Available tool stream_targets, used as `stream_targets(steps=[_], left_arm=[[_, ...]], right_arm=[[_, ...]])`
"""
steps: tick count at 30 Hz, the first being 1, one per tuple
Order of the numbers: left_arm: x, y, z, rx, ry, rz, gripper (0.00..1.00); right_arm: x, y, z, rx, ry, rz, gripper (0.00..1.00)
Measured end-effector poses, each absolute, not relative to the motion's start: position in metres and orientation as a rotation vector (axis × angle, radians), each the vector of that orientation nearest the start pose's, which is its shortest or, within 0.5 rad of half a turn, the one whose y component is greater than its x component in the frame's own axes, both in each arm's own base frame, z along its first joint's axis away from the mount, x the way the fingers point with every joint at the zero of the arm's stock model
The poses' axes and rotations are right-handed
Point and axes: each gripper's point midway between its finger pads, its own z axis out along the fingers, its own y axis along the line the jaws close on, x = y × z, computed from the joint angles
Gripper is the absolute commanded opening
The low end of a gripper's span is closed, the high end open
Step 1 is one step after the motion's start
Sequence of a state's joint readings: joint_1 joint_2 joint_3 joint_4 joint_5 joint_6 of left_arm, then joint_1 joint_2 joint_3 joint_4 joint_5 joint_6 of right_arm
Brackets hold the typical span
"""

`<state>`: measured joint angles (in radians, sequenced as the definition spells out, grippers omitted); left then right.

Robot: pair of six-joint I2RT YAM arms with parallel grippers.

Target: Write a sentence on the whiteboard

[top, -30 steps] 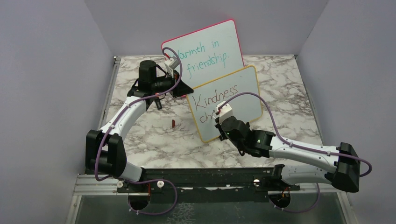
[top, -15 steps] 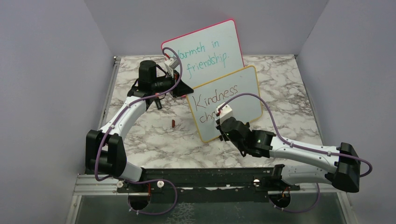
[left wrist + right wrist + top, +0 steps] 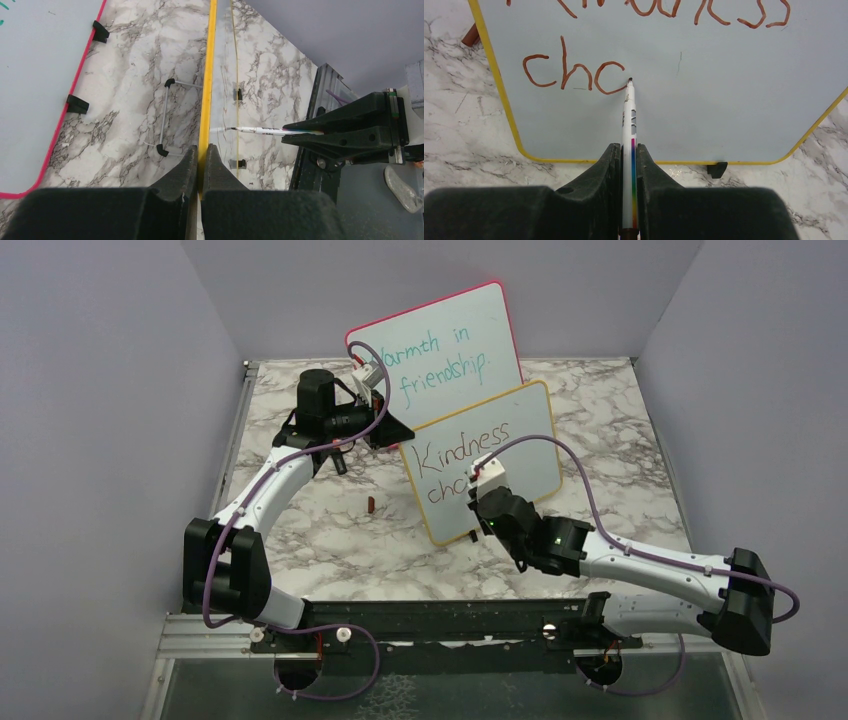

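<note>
The whiteboard (image 3: 520, 430) with its yellow frame stands tilted at mid-table. My left gripper (image 3: 201, 150) is shut on its yellow left edge (image 3: 207, 75), and shows at the board's upper left corner (image 3: 396, 432) from above. The sentence (image 3: 574, 75) is reddish-brown: "Kindness" (image 3: 462, 447) on top, and under it "ch" plus an unfinished round letter. My right gripper (image 3: 627, 150) is shut on a white marker (image 3: 628, 120) with a rainbow stripe. The marker tip touches the board at the end of that last letter. The marker (image 3: 265, 131) also shows from the board's side.
A pink-red-framed board (image 3: 440, 340) with teal writing leans behind the whiteboard. A small red cap (image 3: 371, 504) lies on the marble table to the left of the board. A wire stand (image 3: 165, 117) props the whiteboard from behind. Purple walls close three sides.
My right gripper has shifted slightly to the right along the second line with the marker. The left arm and the board have not moved.
</note>
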<state>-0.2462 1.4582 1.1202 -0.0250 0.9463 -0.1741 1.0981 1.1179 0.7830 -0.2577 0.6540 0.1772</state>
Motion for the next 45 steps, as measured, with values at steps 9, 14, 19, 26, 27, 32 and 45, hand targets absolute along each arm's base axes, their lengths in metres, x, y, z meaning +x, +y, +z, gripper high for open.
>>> stream_targets(steps=[9, 14, 19, 26, 27, 32, 45], left_arm=[[0.339, -0.236, 0.252, 0.716, 1.815, -1.186, 0.00], [0.339, -0.237, 0.252, 0.716, 1.815, -1.187, 0.00], [0.339, -0.237, 0.252, 0.716, 1.815, -1.187, 0.00], [0.339, -0.236, 0.252, 0.716, 1.815, -1.186, 0.00], [0.339, -0.237, 0.252, 0.716, 1.815, -1.187, 0.00], [0.339, -0.236, 0.252, 0.716, 1.815, -1.186, 0.00], [0.339, -0.237, 0.252, 0.716, 1.815, -1.187, 0.00]], right_arm=[[0.237, 0.236, 0.177, -0.548, 1.927, 0.099, 0.01], [0.238, 0.236, 0.178, -0.544, 1.924, 0.102, 0.01], [0.237, 0.236, 0.178, -0.544, 1.925, 0.101, 0.01], [0.236, 0.234, 0.174, -0.547, 1.939, 0.095, 0.01], [0.235, 0.233, 0.174, -0.546, 1.942, 0.095, 0.01], [0.232, 0.229, 0.167, -0.557, 1.963, 0.089, 0.01], [0.229, 0.225, 0.163, -0.552, 1.984, 0.083, 0.01]])
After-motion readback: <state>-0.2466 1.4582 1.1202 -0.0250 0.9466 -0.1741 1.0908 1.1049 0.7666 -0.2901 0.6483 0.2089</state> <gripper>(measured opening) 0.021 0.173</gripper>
